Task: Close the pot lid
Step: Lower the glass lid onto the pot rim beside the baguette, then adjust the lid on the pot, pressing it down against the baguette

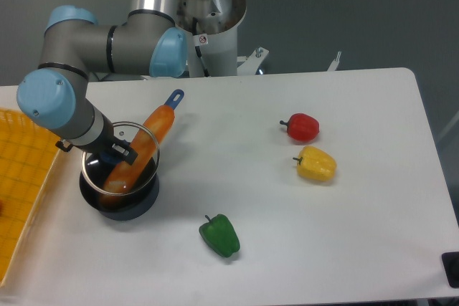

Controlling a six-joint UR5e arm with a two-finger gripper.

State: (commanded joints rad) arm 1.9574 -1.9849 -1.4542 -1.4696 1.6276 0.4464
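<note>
You've got a silver-grey tubular arm (pixel 107 37), light-blue joint caps, black seam rings, small red/white label nr base, black gripper (pixel 115 152).

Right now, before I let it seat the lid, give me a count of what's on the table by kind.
Peppers: 3 (red, yellow, green)
Pot: 1
Glass lid: 1, held over the pot
Orange utensil with blue handle tip: 1, lying in the pot
Yellow tray: 1, at the left edge
Total: 7
</note>
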